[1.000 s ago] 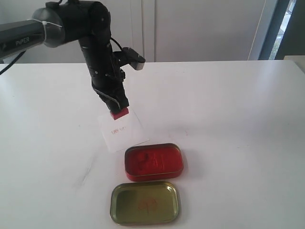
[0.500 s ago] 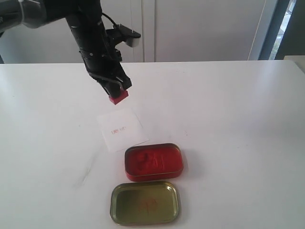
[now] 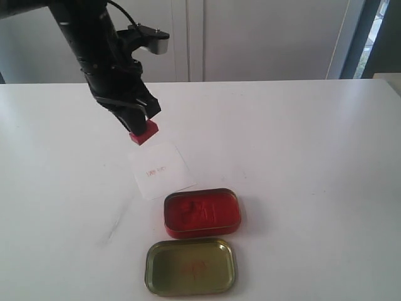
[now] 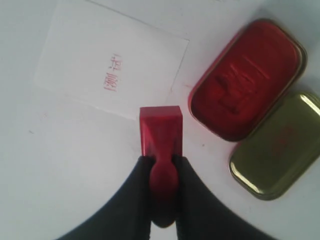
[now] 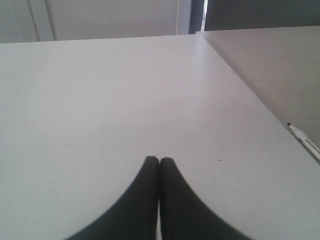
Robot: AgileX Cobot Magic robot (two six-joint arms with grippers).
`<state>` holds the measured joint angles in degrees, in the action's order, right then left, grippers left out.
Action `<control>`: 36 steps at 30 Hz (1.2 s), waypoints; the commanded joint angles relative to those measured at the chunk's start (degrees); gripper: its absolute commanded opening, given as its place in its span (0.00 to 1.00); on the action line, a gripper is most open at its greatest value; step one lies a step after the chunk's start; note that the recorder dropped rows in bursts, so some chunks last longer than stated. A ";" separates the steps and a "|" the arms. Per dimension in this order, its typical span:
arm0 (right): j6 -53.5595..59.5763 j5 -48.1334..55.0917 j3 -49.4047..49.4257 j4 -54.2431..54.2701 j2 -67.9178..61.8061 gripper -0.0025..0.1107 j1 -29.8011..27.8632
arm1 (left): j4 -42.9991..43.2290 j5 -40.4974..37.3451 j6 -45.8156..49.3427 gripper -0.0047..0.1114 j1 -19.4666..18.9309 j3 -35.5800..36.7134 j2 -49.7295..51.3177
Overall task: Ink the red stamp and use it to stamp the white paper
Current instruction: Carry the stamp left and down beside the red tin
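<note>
A white table [image 3: 301, 157] carries everything, its top plain and matte with a few faint scuffs. Nearest the camera in the exterior view, just on the near side of the red tin [image 3: 202, 212] and almost touching it, a gold lid [image 3: 191, 266] lies hollow side up, a faint red mark on its inner floor. The red tin itself sits open and is filled by a red ink pad whose surface is uneven and dented. Just beyond the tin and a little to its left, the white paper [image 3: 160, 169] lies flat on the table at a slant, with a small red printed mark near its middle. Farther from the tin, past the paper's far left corner, the left end effector [image 3: 139, 125] is clamped on the knob handle of the red stamp [image 3: 143, 132], holding it block downward and off the table. Well behind the tin, the table's far edge meets pale wall panels [image 3: 263, 37], with a dark frame [image 3: 357, 37] to the right. The right end effector [image 5: 159, 161], seen only in its own wrist view, has its jaws pressed together on nothing, above bare table.
</note>
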<state>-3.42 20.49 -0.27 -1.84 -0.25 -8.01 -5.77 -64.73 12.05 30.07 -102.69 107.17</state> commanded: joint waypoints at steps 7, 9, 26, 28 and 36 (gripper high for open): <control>0.70 -0.84 0.27 -0.16 0.25 0.02 0.24 | -5.78 0.74 1.72 0.04 -0.27 13.70 -10.73; 0.65 -0.84 0.27 -0.16 0.25 0.02 0.24 | -7.74 1.62 2.85 0.04 -0.27 16.17 -12.21; 0.65 -0.84 0.27 -0.16 0.25 0.02 0.24 | -10.75 14.54 4.47 0.04 -0.27 32.83 -17.81; 0.65 -0.84 0.27 -0.16 0.25 0.02 0.24 | -10.95 15.16 4.62 0.04 -0.27 33.65 -17.81; 0.65 -0.84 0.27 -0.16 0.25 0.02 0.24 | -22.71 14.89 11.48 0.04 -4.74 34.07 -17.70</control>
<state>-3.06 20.49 -0.27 -1.84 -0.25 -8.01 -21.14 -48.93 19.67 27.96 -68.99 90.02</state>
